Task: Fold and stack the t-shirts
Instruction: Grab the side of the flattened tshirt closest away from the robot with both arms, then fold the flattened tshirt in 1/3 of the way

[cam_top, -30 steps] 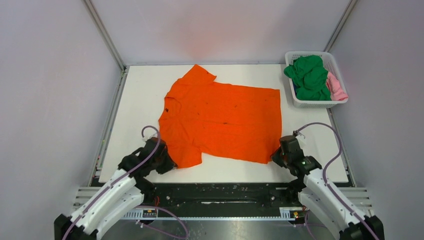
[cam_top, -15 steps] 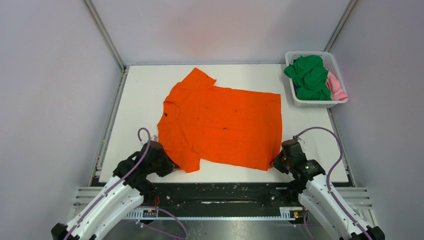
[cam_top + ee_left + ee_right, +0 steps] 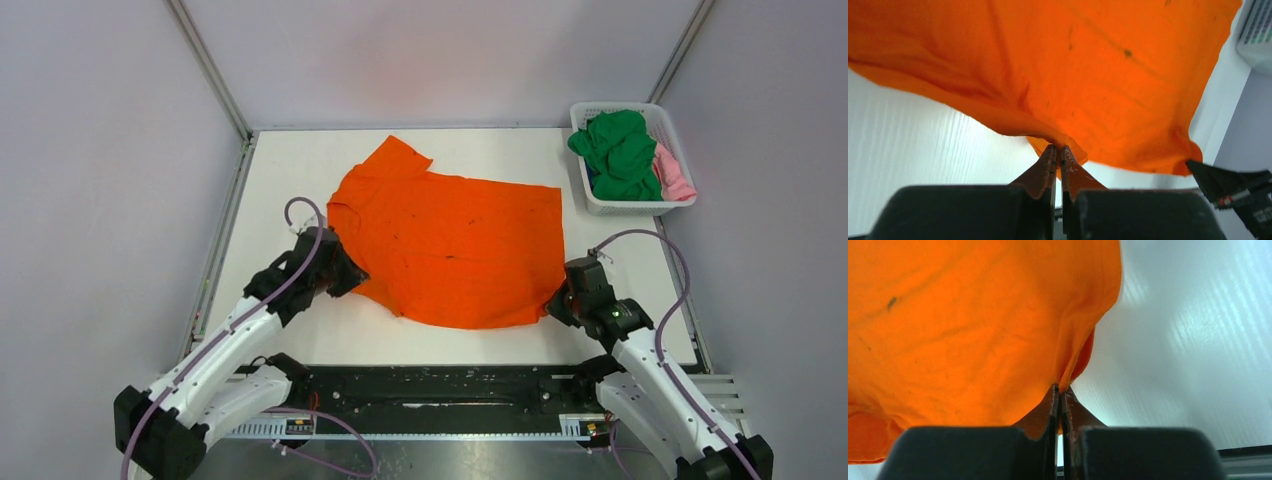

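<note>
Left hand [image 3: 350,278] and right hand [image 3: 552,303] pinch the orange t-shirt [image 3: 455,240] at six o'clock; folding barely begun (green t-shirt [image 3: 620,150], two o'clock, waits)

Bright even light, faint shadows, overhead view sharp, wrist views soft (orange t-shirt [image 3: 1048,60] blurred), table [image 3: 1198,330] sheen

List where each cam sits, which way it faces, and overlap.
Top external: above, behind the bases, looking down on table, orange t-shirt, basket; both arms show.
Left wrist: low, facing across the shirt toward the basket; left gripper pinching cloth.
Right wrist: low, facing the lifted shirt; right gripper pinching its corner.
Shared: top and left wrist both show the basket.
</note>
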{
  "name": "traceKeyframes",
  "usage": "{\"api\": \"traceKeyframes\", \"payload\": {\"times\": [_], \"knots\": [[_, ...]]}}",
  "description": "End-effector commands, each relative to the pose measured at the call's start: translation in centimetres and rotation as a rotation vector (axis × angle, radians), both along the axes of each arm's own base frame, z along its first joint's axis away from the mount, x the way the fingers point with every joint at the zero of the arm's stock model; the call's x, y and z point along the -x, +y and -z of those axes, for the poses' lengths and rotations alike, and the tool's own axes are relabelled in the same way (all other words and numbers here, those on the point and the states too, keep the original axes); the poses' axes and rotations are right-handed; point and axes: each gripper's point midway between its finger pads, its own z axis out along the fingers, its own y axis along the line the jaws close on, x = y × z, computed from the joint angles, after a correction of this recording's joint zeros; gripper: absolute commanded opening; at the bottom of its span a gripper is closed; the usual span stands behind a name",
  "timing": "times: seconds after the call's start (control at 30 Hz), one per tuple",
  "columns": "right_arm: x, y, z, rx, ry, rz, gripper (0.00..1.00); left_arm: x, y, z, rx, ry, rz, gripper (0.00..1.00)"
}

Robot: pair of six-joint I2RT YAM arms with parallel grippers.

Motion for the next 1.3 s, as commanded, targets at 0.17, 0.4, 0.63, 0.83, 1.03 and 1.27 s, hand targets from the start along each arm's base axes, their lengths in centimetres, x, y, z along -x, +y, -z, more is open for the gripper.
{"api": "traceKeyframes", "payload": {"times": [0.17, 0.4, 0.63, 0.83, 1.03, 1.27], "knots": [[-4.5, -1.4, -2.5, 0.017, -0.061, 0.055, 0.02, -8.5, 1.6, -3.1, -0.067, -0.126, -0.09, 0.0], [-7.1, -1.2, -2.4, -0.024, -0.015, 0.047, 0.02, -12.2, 3.0, -3.6, -0.064, -0.142, -0.138, 0.0], [-9.5, -1.2, -2.3, -0.062, -0.002, 0.063, 0.02, -15.7, 3.2, -3.0, -0.123, -0.135, -0.083, 0.0], [-11.4, -2.2, -1.9, -0.052, 0.012, 0.113, 0.04, -19.6, 3.4, -2.6, -0.176, -0.137, -0.068, 0.0], [-13.0, -3.2, -0.5, -0.048, 0.061, 0.159, 0.09, -23.3, 4.0, -0.4, -0.221, -0.062, -0.069, 0.0], [-14.8, -6.2, -1.4, 0.049, 0.022, 0.269, 0.51, -26.0, 3.2, 0.6, -0.198, 0.009, -0.01, 0.67]]}}
